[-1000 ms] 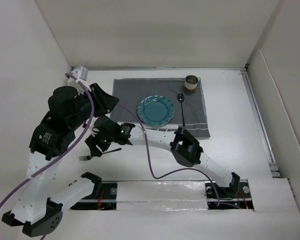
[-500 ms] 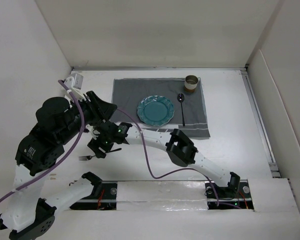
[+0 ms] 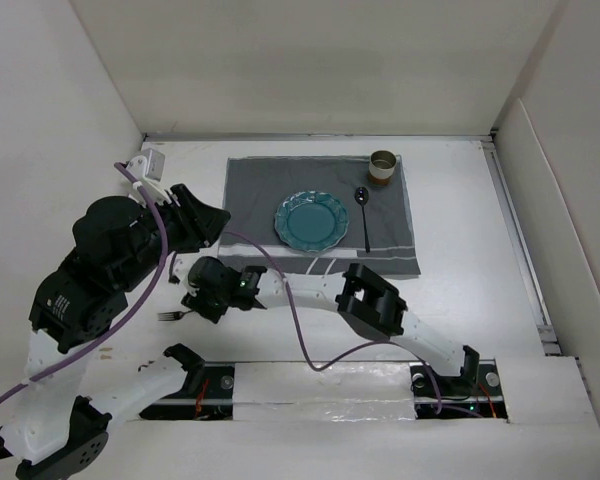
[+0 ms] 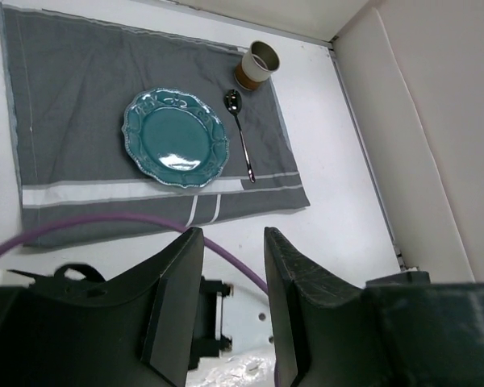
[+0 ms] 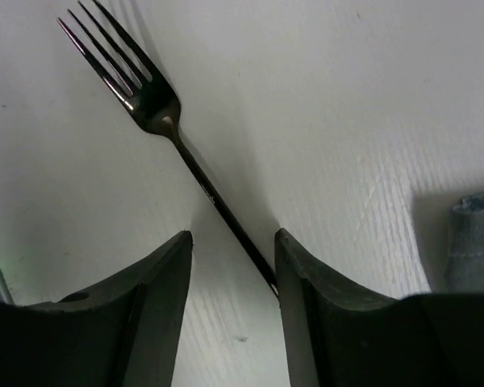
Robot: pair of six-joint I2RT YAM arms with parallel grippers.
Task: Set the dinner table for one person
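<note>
A dark fork (image 5: 169, 133) lies flat on the white dinner table (image 3: 460, 290), left of the dark grey mat (image 3: 250, 180); in the top view the fork (image 3: 170, 315) shows its tines only. My right gripper (image 5: 232, 246) is open, low over the table, its jaws either side of the fork's handle end. My left gripper (image 4: 230, 242) is open and empty, raised above the table's left side. On the mat lie a teal plate (image 3: 310, 221), a dark spoon (image 3: 364, 215) and a small cup (image 3: 383, 166).
White walls enclose the table at the back and both sides. A purple cable (image 3: 300, 330) loops over the right arm near the front edge. A corner of the grey mat (image 5: 477, 242) shows at the right of the right wrist view.
My right gripper has dropped lower onto the fork's handle. My left arm pulled back to the left and down from the mat's edge. The fork has not moved.
</note>
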